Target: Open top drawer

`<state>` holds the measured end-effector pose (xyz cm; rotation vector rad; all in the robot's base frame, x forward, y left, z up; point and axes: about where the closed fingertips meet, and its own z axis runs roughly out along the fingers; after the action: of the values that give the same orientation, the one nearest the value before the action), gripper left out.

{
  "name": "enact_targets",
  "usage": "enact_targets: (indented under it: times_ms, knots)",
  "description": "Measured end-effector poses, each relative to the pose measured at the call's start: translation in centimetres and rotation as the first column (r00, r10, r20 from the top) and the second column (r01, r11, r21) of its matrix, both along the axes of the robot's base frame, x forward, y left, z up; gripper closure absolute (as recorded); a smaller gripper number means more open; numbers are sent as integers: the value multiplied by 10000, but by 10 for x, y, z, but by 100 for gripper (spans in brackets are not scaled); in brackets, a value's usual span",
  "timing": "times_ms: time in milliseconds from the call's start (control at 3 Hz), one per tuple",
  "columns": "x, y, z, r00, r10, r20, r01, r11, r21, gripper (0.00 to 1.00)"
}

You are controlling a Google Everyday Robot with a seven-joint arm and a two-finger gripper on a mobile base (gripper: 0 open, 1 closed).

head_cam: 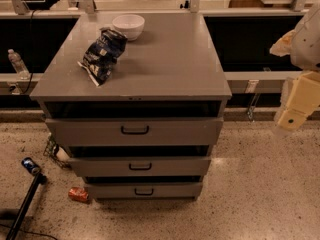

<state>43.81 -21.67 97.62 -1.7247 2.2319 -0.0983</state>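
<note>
The top drawer (pixel 134 130) is the widest grey drawer of three in a grey metal cabinet. Its front has a small dark bracket handle (pixel 135 130) at centre. It stands pulled out a little, with a dark gap above its front. My gripper (pixel 295 109) is at the right edge of the view, cream coloured, well right of the cabinet and level with the top drawer. It touches nothing.
On the cabinet top (pixel 165 64) lie a blue chip bag (pixel 104 54) and a white bowl (pixel 128 25). Two narrower drawers (pixel 140 166) sit below. A red can (pixel 78 194) and a dark pole (pixel 25 196) lie on the speckled floor at left. A water bottle (pixel 17 63) stands at far left.
</note>
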Motion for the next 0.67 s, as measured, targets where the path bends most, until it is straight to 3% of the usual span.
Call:
enact_targets:
  times_ms: [333,667]
  knots:
    - [1,1,-3,10000,61,-10,-61,10000,45,0]
    - [9,19,-39,9963,846,-164,-835,9946,615,0]
